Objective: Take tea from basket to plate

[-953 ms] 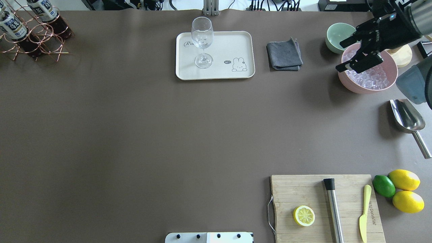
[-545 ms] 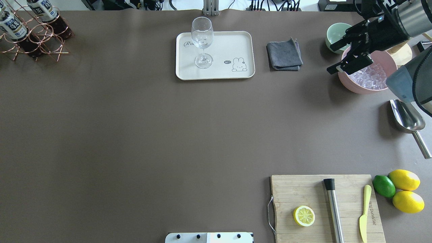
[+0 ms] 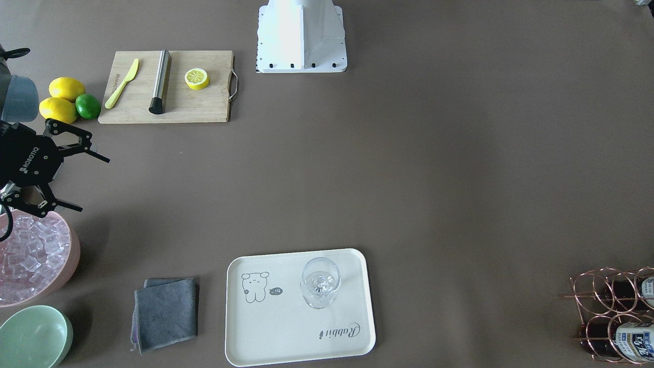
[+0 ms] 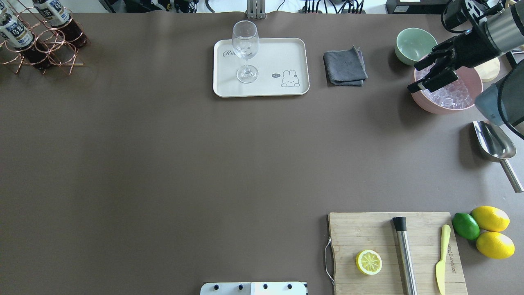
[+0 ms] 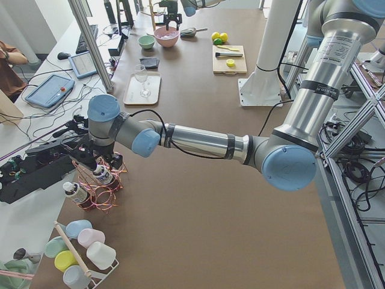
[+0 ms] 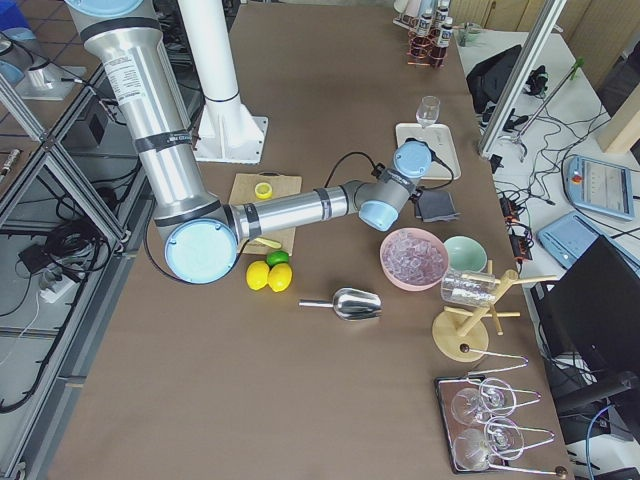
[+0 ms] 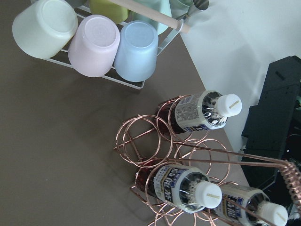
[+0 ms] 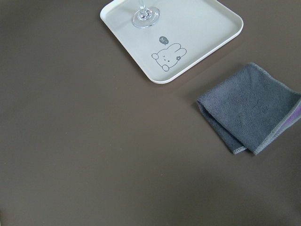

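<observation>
Three tea bottles [image 7: 202, 110] with white caps stand in the copper wire basket [image 7: 141, 141] at the table's far left corner [image 4: 53, 49]. My left gripper [image 5: 90, 153] hangs just above the basket in the exterior left view only, and it is open. The left wrist view looks down on the bottles and shows no fingers. The cream plate [image 4: 278, 57] lies at the far middle with a clear glass [image 4: 245, 49] standing on it. My right gripper [image 4: 412, 78] is open and empty at the left rim of a pink bowl, far from the basket.
A pink bowl of ice [image 4: 446, 102], a mint bowl [image 4: 411, 41], a grey cloth [image 4: 344, 67] and a metal scoop [image 4: 495, 143] lie at the right. A cutting board [image 4: 368, 233] with half a lemon, a muddler and a knife sits near right. Cups on a rack [image 7: 94, 42] stand beside the basket.
My right gripper has shifted a little and come lower near the left rim of the ice bowl, and its wrist has turned. The basket, bottles and plate have not moved.
</observation>
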